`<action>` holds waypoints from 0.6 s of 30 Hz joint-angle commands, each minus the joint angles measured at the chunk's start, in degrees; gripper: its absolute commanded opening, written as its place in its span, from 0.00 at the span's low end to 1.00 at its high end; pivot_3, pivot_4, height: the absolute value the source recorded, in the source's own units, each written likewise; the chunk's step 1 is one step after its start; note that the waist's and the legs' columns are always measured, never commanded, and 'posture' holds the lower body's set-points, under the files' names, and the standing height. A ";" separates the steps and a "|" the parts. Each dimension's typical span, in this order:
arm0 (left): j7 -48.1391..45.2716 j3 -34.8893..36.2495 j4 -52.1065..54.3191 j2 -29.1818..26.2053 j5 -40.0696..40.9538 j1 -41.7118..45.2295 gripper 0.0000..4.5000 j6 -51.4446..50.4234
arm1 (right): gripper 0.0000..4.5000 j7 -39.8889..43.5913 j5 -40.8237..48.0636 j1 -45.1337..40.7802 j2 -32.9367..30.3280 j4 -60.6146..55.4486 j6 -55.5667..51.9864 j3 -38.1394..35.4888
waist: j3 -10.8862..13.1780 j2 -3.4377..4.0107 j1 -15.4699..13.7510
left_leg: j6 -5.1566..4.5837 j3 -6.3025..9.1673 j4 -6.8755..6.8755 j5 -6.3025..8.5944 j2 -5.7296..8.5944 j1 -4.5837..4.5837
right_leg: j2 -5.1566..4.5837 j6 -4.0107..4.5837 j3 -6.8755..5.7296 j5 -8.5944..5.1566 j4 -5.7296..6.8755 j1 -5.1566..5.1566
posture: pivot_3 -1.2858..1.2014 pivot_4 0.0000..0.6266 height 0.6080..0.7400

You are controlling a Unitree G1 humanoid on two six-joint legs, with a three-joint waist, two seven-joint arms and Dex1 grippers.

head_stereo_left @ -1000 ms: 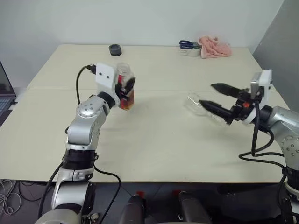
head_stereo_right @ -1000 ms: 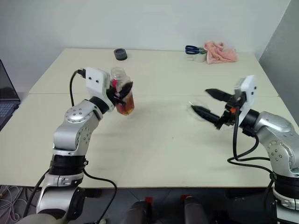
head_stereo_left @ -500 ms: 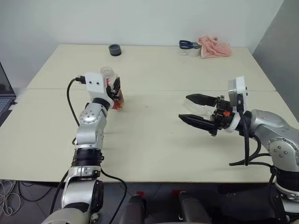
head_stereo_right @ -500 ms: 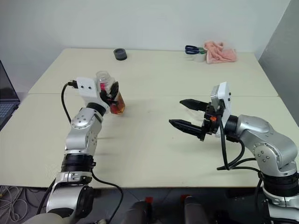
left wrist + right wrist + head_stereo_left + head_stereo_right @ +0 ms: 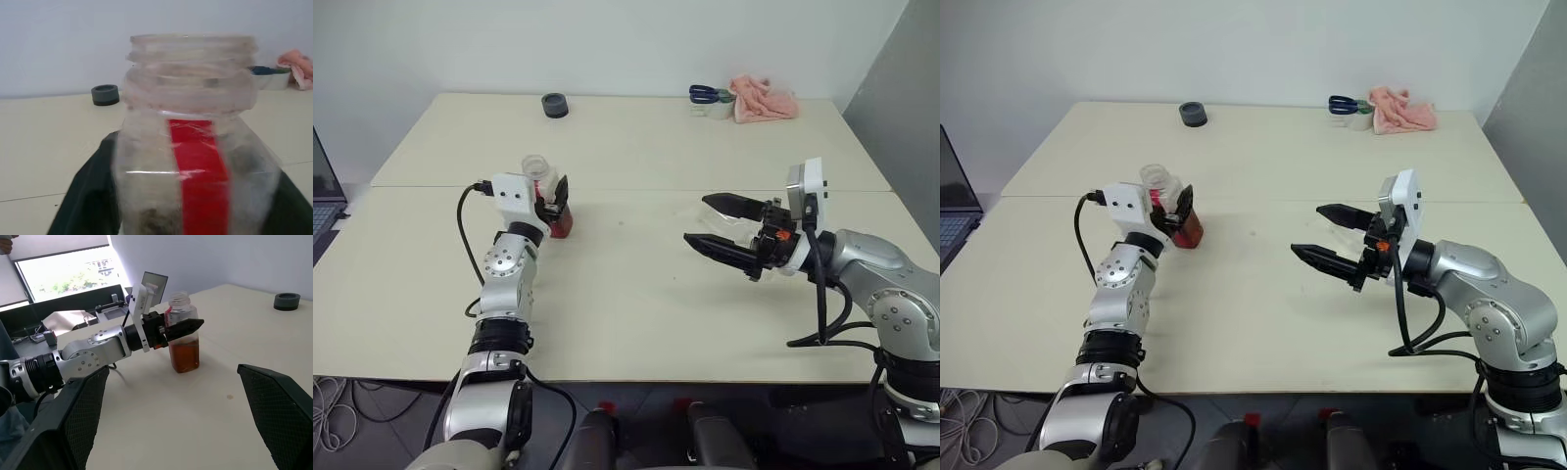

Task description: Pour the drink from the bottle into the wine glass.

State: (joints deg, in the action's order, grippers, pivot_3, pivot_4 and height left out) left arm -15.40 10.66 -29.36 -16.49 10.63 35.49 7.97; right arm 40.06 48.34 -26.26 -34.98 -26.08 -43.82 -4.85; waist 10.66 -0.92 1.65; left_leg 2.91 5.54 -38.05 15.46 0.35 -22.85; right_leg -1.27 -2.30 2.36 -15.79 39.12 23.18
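While the bottle [image 5: 1171, 208] stands on the bench [image 5: 1263, 313], left gripper [image 5: 1178, 209] flanks it, grip unclear; right gripper [image 5: 1324, 235] hovers level, wide open, empty.

upright bottle [image 5: 184, 333] between left pincer [image 5: 182, 328] fingers

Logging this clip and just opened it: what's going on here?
The robot's left pincer is at an uncapped bottle that stands upright on the table, with brown drink in its lower part. The right pincer hangs above the table, aimed toward the bottle. A faint clear shape at it may be the wine glass; I cannot tell if it is held. Nothing is being poured.
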 commanded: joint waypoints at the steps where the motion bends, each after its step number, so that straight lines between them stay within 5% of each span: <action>1: 0.68 0.94 1.48 -0.32 0.30 0.06 0.96 0.00 | 1.00 -0.31 0.22 -0.96 -0.26 -2.36 0.52 -0.56 | 0.00 0.00 0.01 | 0.00 0.00 0.00 0.00 0.00 0.00 | 0.00 0.00 0.00 0.00 0.00 0.00 | 0.52 0.24 1.00; 18: 5.40 -0.33 29.21 3.05 1.46 -20.96 0.99 -17.39 | 1.00 -2.49 -4.26 5.34 -3.45 -6.66 -0.46 0.55 | -0.03 -0.02 0.09 | 0.00 0.00 0.00 0.00 -0.03 0.02 | 0.00 -0.02 0.04 0.01 0.01 -0.01 | 0.52 0.24 1.00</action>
State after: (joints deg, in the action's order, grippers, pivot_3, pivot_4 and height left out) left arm -10.02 10.48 -5.35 -13.16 11.31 16.02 -7.22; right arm 38.07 45.66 -20.84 -36.37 -30.75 -44.21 -4.03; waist 10.63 -0.94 1.73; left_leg 2.90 5.53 -38.04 15.47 0.33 -22.82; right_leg -1.27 -2.32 2.42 -15.78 39.12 23.16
